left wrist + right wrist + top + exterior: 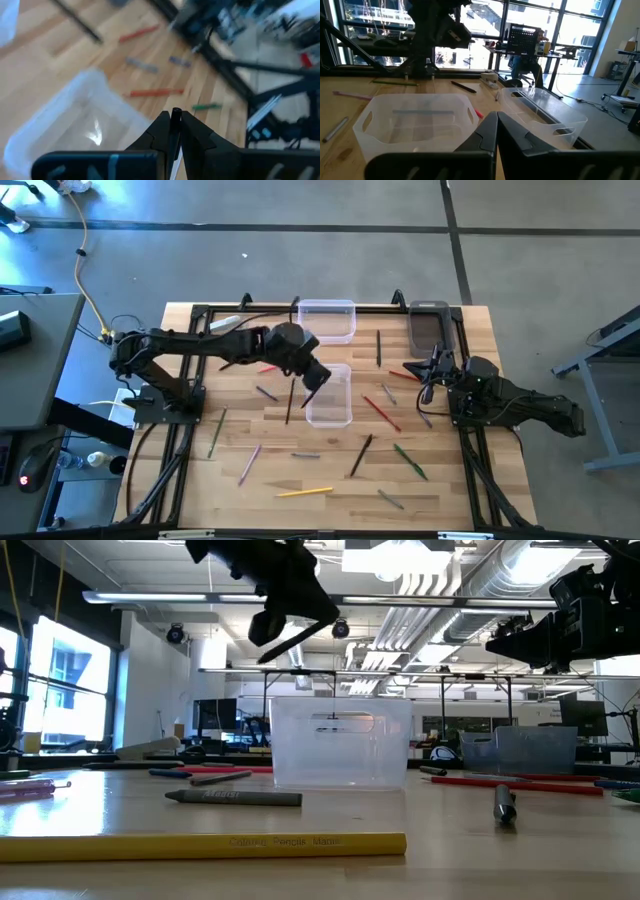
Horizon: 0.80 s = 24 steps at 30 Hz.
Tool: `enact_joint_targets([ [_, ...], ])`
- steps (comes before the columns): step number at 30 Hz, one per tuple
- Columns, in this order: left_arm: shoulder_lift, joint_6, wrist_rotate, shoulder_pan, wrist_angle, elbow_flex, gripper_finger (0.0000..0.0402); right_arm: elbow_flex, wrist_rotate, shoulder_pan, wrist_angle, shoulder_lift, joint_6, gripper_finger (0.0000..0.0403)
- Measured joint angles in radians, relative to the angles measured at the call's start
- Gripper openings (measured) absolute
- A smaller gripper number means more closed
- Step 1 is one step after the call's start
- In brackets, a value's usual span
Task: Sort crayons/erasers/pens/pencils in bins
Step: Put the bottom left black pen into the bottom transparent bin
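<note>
Wood planks top the desk [250, 490], which stands on a grey concrete floor, and pencils and pens lie scattered all over it. Three bins sit toward the far side: a clear bin [327, 321] at the back edge, a second clear bin [330, 396] near the middle, and a dark bin [430, 328] at the back right.

Left end effector [313, 379] hangs above the left rim of the middle bin, clamped on a thin dark pencil [175, 131] whose tip pokes up between the fingers in the left wrist view. From the low view that arm hovers well above the bin [340, 743].

Right end effector [431, 370] waits near the desk's right side, just in front of the dark bin, its fingers pressed together with nothing between them.

Nearest the front edge lies a yellow pencil [303, 492], with a grey crayon [233, 797] beyond it in the low view. Red pencils [381, 411] and a green one [410, 460] lie right of the middle bin.
</note>
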Motion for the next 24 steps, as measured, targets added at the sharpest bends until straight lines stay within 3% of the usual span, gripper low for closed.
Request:
enact_joint_targets([
  [10, 0.154, -0.078, -0.008, -0.002, 0.229, 0.001, 0.0015, 0.000, 0.000, 0.000, 0.000, 0.000, 0.000, 0.0000],
  [24, 0.317, -0.070, -0.061, 0.012, 0.223, 0.037, 0.0015, 0.000, 0.000, 0.000, -0.001, 0.000, 0.000, 0.0000],
])
